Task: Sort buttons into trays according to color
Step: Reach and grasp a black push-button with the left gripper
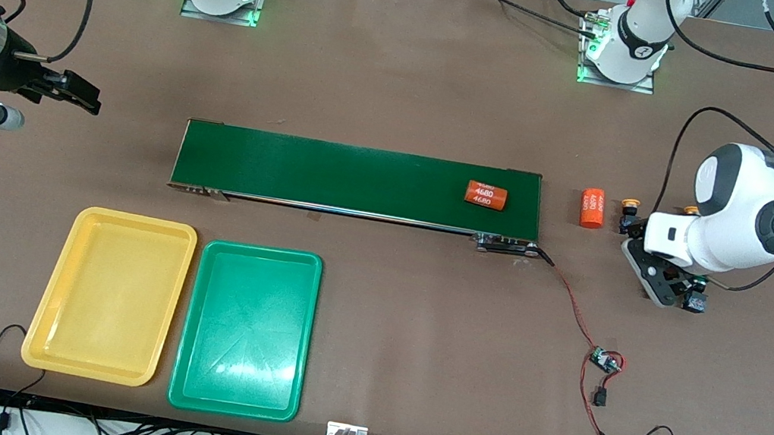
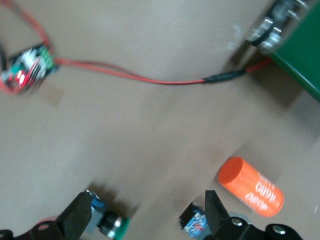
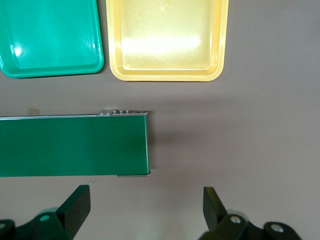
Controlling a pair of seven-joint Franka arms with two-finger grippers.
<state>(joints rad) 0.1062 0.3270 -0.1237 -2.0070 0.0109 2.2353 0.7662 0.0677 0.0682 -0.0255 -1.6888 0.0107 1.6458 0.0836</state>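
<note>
Several buttons lie at the left arm's end of the table, past the conveyor. A yellow-capped button (image 1: 630, 205) sits beside an orange cylinder, and a second yellow cap (image 1: 690, 210) peeks out by the arm. My left gripper (image 1: 662, 285) (image 2: 147, 216) hangs open low over them. A green-capped button (image 2: 109, 223) lies beside one finger and a blue-and-black button body (image 2: 194, 226) beside the other; nothing is gripped. My right gripper (image 1: 72, 91) (image 3: 147, 210) is open and empty over bare table off the conveyor's other end. The yellow tray (image 1: 111, 295) (image 3: 165, 40) and the green tray (image 1: 247, 331) (image 3: 50, 37) lie side by side, nearer the front camera than the conveyor.
A long dark-green conveyor belt (image 1: 358, 179) (image 3: 75, 145) crosses the middle and carries one orange "4680" cylinder (image 1: 486, 195). Another orange cylinder (image 1: 592, 207) (image 2: 250, 187) lies just off its end. A red wire (image 2: 130, 75) runs to a small circuit board (image 1: 603, 360) (image 2: 27, 67).
</note>
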